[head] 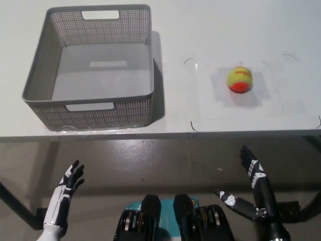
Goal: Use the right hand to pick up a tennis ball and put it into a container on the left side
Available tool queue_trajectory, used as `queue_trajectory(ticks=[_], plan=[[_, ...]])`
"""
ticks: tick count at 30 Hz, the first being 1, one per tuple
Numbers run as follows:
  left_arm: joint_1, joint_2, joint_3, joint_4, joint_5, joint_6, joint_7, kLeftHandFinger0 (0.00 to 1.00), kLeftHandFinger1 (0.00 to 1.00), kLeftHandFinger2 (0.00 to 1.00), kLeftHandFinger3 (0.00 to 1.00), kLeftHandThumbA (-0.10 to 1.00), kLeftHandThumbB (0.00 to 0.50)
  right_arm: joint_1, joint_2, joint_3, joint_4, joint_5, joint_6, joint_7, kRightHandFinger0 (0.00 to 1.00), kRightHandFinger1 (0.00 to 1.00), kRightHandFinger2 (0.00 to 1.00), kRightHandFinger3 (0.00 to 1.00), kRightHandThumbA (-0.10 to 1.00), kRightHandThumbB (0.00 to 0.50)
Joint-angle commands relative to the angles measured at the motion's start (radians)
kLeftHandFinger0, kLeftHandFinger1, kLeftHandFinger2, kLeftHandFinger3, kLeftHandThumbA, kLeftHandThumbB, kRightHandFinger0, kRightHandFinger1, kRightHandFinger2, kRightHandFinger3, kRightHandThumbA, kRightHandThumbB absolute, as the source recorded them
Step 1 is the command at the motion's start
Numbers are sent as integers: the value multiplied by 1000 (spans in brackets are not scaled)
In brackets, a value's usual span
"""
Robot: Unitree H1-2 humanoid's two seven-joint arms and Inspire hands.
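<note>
A yellow and orange tennis ball [239, 80] lies on the white table [210, 30] at the right. A grey mesh basket [35, 83] with nothing inside it stands on the table's left part. My black right hand [251, 188] is open below the table's front edge, nearer than the ball and a little to its right, well apart from it. My white left hand [64, 193] rests open at the lower left, below the basket and off the table.
The table's front edge [165, 134] runs across the middle of the picture, with grey floor [165, 160] below it. Thin black corner marks [192, 125] outline a patch of table around the ball. A dark table leg [20, 211] shows at the lower left.
</note>
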Motion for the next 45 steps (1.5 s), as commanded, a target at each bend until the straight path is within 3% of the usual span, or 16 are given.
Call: queue_trajectory(ticks=[1,4,9,11,15,18,27,31,37,45], plan=[[-21,25,7,0,2,-68,-8,1000,1000,1000,1000,1000,236,6,-8,-25,-137,-65,-65,-45,1000,1000,1000,1000,900,81],[-23,24,9,4,10,-69,-4,1000,1000,1000,1000,1000,220,-7,-49,-25,-274,-125,43,-11,1000,1000,1000,1000,967,156],[-14,24,8,-7,11,-61,-8,1000,1000,1000,1000,1000,225,-62,-123,-29,-460,-254,242,49,1000,1000,1000,1000,1000,353],[-11,25,7,-6,11,-65,-10,1000,1000,1000,1000,1000,223,-95,-148,-32,-507,-288,319,71,1000,1000,1000,1000,1000,372],[-9,26,4,-3,11,-68,-14,1000,1000,1000,1000,1000,217,-208,-209,-38,-533,-330,445,119,1000,1000,1000,1000,1000,374],[-10,24,5,0,14,-71,-11,1000,1000,1000,1000,1000,213,-323,-268,-32,-522,-415,532,162,1000,1000,1000,1000,1000,409],[-2,22,9,4,12,-77,-6,1000,1000,1000,1000,1000,195,-658,-392,39,-321,-405,769,324,1000,1000,1000,1000,1000,431],[0,27,8,7,10,-75,-12,1000,1000,1000,1000,1000,192,-793,-412,94,-158,-439,795,339,1000,1000,1000,1000,1000,473],[9,27,5,7,11,-77,-15,1000,1000,1000,1000,1000,200,-944,-405,154,50,-418,814,364,1000,1000,1000,1000,989,459],[7,27,5,2,17,-78,-12,1000,1000,1000,1000,1000,193,-1101,-382,223,350,-396,762,369,1000,1000,1000,1000,1000,485]])
